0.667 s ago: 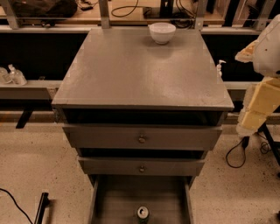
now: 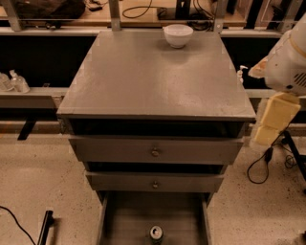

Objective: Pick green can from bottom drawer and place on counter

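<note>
The green can (image 2: 156, 233) stands upright in the open bottom drawer (image 2: 125, 215) at the lower edge of the camera view; mostly its silver top shows. The counter (image 2: 143, 76) is the grey top of the drawer cabinet. My gripper (image 2: 264, 138) hangs at the right, beside the cabinet's right front corner, its cream fingers pointing down. It is above and well to the right of the can and holds nothing that I can see.
A white bowl (image 2: 178, 35) sits at the counter's far edge. Two upper drawer fronts with knobs (image 2: 155, 152) are partly pulled out above the bottom drawer. A wooden bench with cables (image 2: 143, 12) runs behind. Cables (image 2: 260, 165) lie on the floor at the right.
My gripper has shifted slightly to the left, toward the cabinet. The can, the bowl and the drawers have not moved.
</note>
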Robot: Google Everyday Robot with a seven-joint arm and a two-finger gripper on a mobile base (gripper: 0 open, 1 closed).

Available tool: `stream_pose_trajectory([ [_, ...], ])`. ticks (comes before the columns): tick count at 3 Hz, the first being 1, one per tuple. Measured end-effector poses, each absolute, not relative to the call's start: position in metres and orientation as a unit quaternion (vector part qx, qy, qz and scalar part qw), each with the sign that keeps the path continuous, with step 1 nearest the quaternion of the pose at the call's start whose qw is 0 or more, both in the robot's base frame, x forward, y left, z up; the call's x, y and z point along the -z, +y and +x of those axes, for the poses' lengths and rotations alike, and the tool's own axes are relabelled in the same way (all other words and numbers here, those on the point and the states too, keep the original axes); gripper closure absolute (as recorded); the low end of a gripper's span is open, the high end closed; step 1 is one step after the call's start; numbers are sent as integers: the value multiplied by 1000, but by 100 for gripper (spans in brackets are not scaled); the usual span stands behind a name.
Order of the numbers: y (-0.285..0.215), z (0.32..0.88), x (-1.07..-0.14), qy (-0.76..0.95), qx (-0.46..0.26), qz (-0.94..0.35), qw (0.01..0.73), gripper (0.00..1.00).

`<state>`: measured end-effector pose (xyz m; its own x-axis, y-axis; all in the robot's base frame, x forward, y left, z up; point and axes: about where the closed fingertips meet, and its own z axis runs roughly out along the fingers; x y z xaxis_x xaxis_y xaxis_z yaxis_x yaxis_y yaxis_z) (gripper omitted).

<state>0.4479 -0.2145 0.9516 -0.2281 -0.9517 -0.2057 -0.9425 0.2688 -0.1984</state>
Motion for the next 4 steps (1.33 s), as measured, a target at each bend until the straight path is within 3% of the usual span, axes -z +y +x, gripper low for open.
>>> stream_pose_trajectory([
  [3,-108,379,-866,702,-99,-659,249,0],
  [4,-119,393,-857,714,-87,-656,229,0],
])
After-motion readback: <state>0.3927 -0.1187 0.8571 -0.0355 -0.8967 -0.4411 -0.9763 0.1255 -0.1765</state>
